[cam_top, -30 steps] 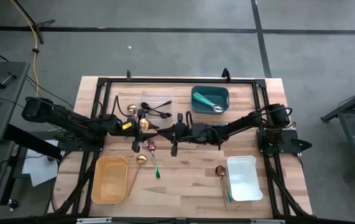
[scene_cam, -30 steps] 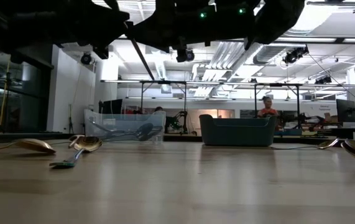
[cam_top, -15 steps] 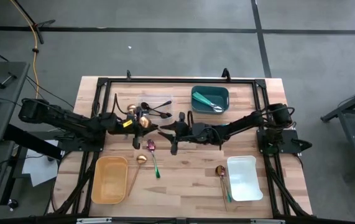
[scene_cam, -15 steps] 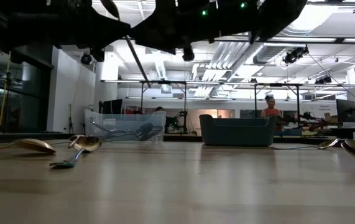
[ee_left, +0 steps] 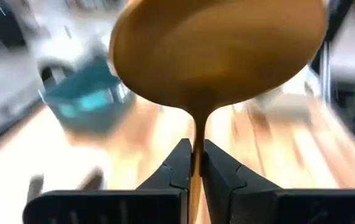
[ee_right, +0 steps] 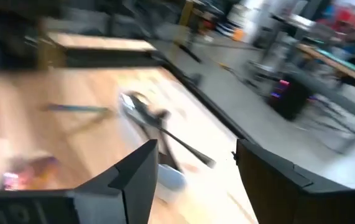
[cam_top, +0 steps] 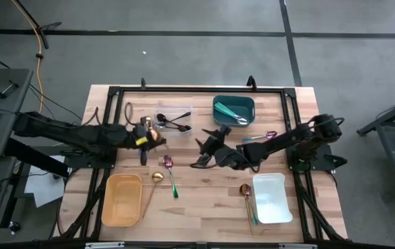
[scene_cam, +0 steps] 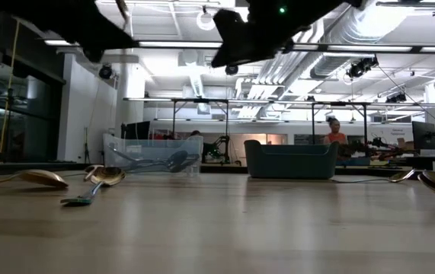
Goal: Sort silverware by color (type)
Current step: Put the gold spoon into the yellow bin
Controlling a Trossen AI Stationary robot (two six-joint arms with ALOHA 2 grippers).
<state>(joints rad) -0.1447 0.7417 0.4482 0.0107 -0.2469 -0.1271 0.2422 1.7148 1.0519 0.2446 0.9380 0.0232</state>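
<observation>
In the left wrist view, the left gripper (ee_left: 197,163) is pinched tight on the thin handle of a gold spoon (ee_left: 217,53), whose round bowl fills the upper part of that picture. In the high view this gripper (cam_top: 149,135) sits left of centre over the wooden table (cam_top: 204,200), just beside a clear container (cam_top: 176,114) that holds a few black spoons (cam_top: 173,123).

The right gripper (cam_top: 207,152) hangs near the middle of the high view, its arm reaching in from the right. In the right wrist view its two fingers (ee_right: 137,177) stand wide apart with nothing between them.

In the upper middle of the high view a teal container (cam_top: 234,108) holds teal-handled utensils (cam_top: 233,114). Lower left lies an orange container (cam_top: 122,200), and lower right a white container (cam_top: 272,198).

Loose on the table in the high view: a pink-purple spoon (cam_top: 168,162) with a green handle (cam_top: 173,183) just left of and below centre, a second gold spoon (cam_top: 154,181) beside the orange container, and another gold spoon (cam_top: 245,189) touching the left edge of the white container, with a teal handle (cam_top: 251,211) running down beside it. A small pink-purple utensil (cam_top: 269,135) lies near the right arm.

In the low view, spoons lie at the left of the tabletop, and a person (scene_cam: 331,131) stands far back in the room.
</observation>
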